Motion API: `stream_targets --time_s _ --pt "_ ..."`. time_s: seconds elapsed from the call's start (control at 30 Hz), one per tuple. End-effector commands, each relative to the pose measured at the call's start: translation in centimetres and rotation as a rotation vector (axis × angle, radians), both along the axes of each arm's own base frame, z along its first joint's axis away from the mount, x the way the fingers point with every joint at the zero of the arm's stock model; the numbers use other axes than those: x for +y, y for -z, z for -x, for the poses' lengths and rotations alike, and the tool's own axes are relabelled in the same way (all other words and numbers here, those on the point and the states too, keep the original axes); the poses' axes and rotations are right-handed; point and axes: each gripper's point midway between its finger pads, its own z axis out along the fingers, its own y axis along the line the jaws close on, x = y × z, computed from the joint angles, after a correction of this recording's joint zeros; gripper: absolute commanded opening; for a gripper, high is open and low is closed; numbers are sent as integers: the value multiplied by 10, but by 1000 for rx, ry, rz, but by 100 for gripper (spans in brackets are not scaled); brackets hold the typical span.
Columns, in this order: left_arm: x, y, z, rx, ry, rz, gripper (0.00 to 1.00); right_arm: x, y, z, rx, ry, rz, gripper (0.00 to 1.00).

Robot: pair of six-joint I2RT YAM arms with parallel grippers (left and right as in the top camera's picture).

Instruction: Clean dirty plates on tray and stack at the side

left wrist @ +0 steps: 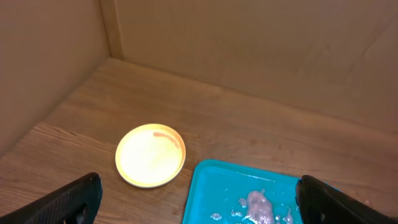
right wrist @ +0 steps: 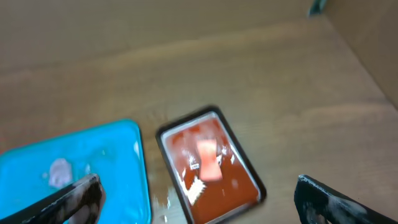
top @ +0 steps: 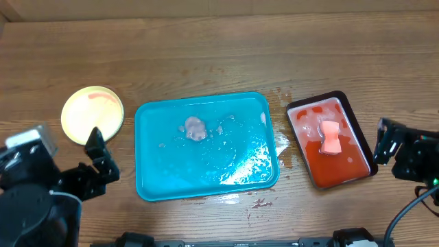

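Turquoise plastic: the tray lies flat on the table, between the two arms. From the left wrist camera I see its far left corner ahead of the left fingers, on the side of the right-hand finger. The tray floor is wet, with glossy streaks and a pale greyish lump of foam or residue near its middle; I cannot tell which.

One pale yellow plate rests on the table outside the tray, just beside its short edge and apart from it. It sits ahead of the left fingers, closer to the left-hand finger, and touches neither. A thin red smear marks it near the rim on the side away from the fingers.

Left fingers: spread wide apart, the table and the tray corner showing between them.

Right fingers: likewise spread wide apart. Ahead of them, roughly midway between the two, lies a black tray of red liquid, with a pinkish-orange sponge lying in the liquid. The turquoise tray shows ahead of the left-hand finger in that view, just beside the black tray and not touching it.

Wet splashes lie on the table in the gap between the two trays, and more by the turquoise tray's edge nearest the arms.

The right wrist picture is somewhat blurred.
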Motion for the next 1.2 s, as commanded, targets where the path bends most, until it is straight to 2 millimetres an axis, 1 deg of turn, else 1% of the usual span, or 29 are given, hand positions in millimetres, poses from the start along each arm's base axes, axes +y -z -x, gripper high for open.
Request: stream_targets --time_s 0.0,0.13,0.43,0.5,0.7,0.77,0.93,1.03,1.07,1.17 --pt "4 -3 5 -13 -17 -9 100 2 1 1 11 -2 -10 100" --pt "2 2 4 13 -4 -9 100 2 1 1 11 -2 -10 100" --pt "4 19 13 94 -6 -28 100 2 1 1 11 -2 -10 100" --pt "2 22 14 109 8 -24 100 2 1 1 11 -1 -10 100" --pt "-1 23 13 111 23 -16 100 2 1 1 11 -1 -10 100" --pt "-7 24 13 115 57 2 100 2 1 1 11 -2 -10 100" --pt "-42 28 13 133 238 96 100 2 1 1 11 -1 -10 100" --pt "-61 32 17 155 334 145 100 2 1 1 11 -1 -10 100" --pt "-63 35 19 170 350 149 100 2 1 1 11 -2 -10 100" --pt "-63 36 19 175 362 119 100 2 1 1 11 -1 -10 100"
